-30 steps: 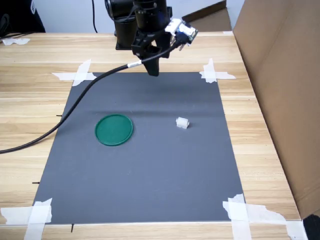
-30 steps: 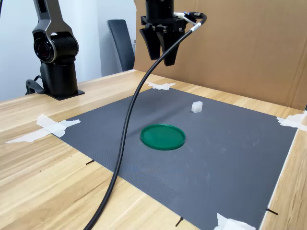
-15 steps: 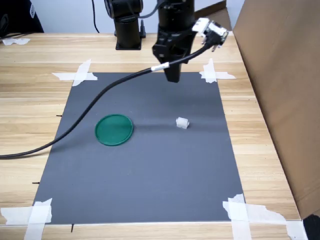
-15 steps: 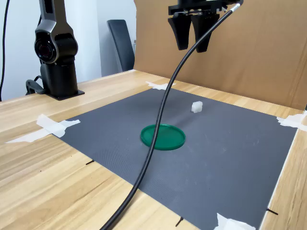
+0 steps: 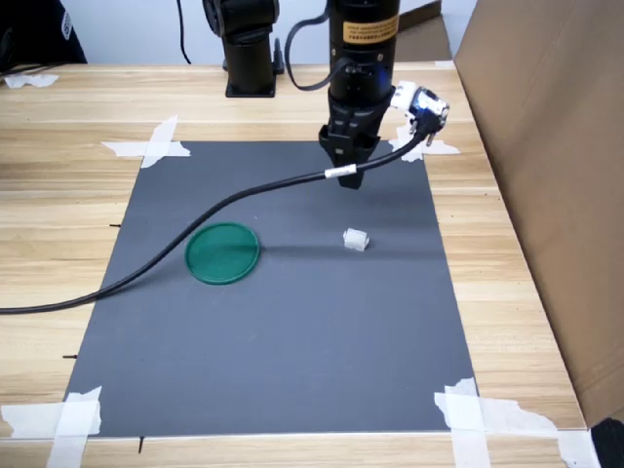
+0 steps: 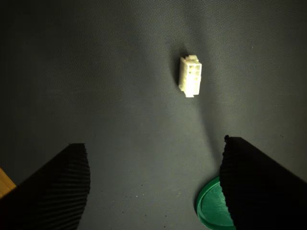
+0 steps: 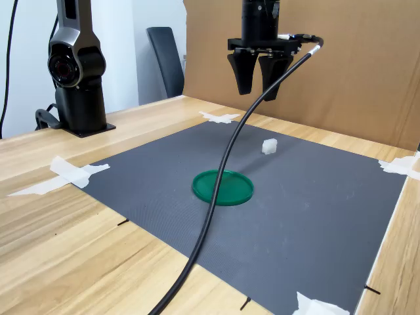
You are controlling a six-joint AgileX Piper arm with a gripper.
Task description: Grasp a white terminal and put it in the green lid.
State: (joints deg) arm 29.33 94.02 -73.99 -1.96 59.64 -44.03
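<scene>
Since half a second ago the gripper [image 5: 352, 179] has dropped lower and nearer the terminal [image 5: 356, 239], which has not moved. In the first exterior view the gripper hangs above centre of frame, the terminal just below it on the dark mat [image 5: 292, 341], the lid [image 5: 222, 253] well apart at left of centre. In the wrist view both fingers [image 6: 53, 191] stand spread and empty at the lower corners; the terminal [image 6: 190, 76] lies upper centre, the lid [image 6: 213, 208] at the lower edge. In the second exterior view the gripper [image 7: 258, 84] is released above the terminal [image 7: 269, 146]; the lid [image 7: 222, 187] sits mid-frame.
</scene>
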